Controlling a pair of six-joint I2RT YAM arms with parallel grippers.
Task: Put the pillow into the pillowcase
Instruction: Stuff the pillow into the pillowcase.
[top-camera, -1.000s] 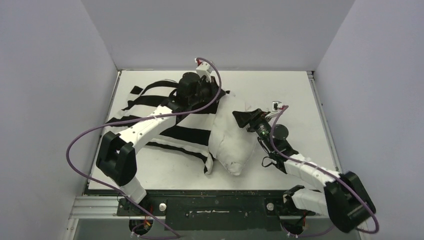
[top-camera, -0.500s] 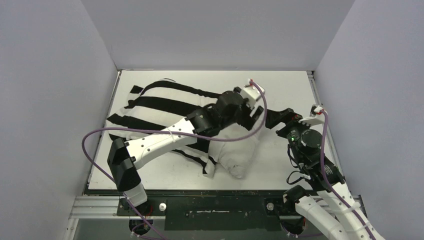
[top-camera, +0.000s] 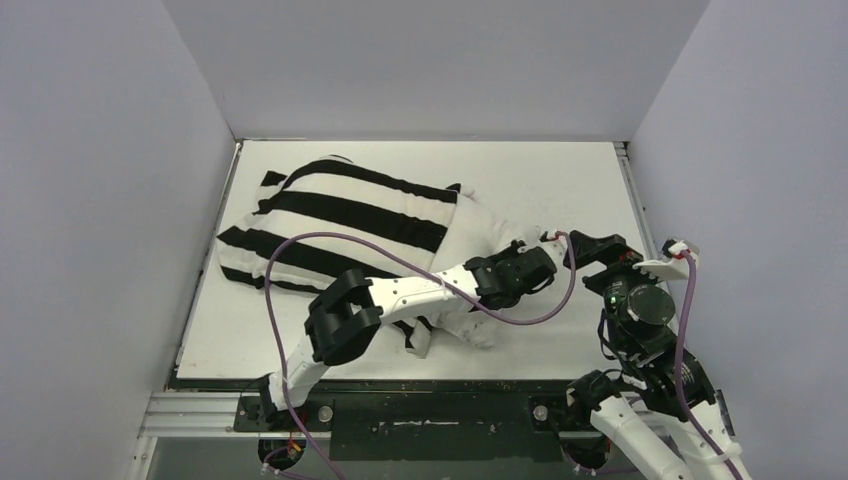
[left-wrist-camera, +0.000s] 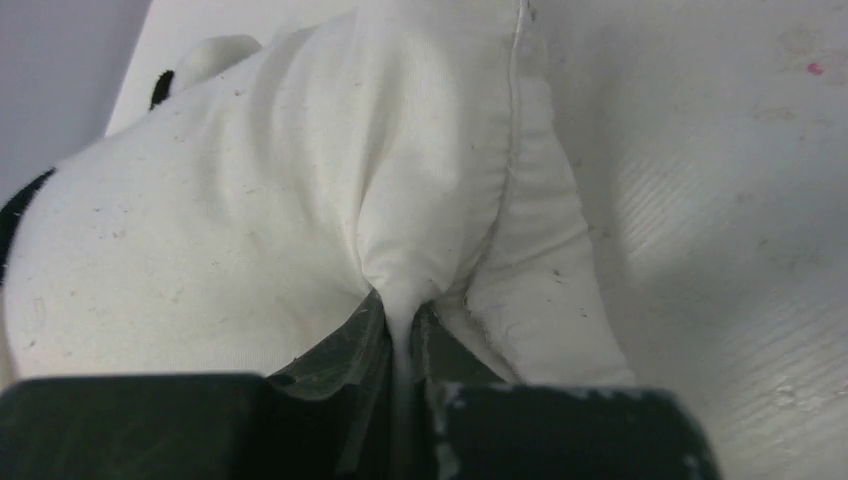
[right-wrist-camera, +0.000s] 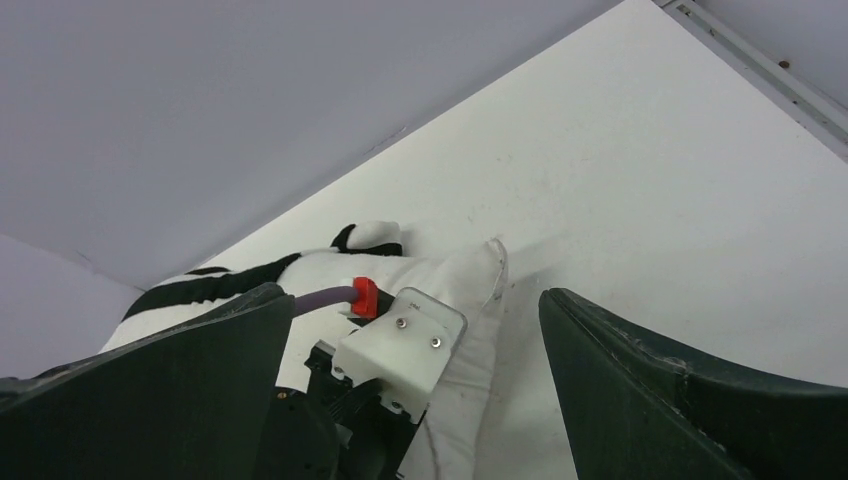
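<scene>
Left fingers (left-wrist-camera: 335, 365) around a thin fold of plump, speckled off-white pillow (left-wrist-camera: 250, 200)

Nothing to read anywhere: no lettering, brand, number or sign comes out legible in any of the three views. Close up in the left wrist view, the pillow (left-wrist-camera: 250, 200) is plain off-white cloth with a seam and a few dark specks, with no print on it. From the top view, the pillowcase (top-camera: 340, 212) carries only its broad black and white stripes, no label that can be made out.
</scene>
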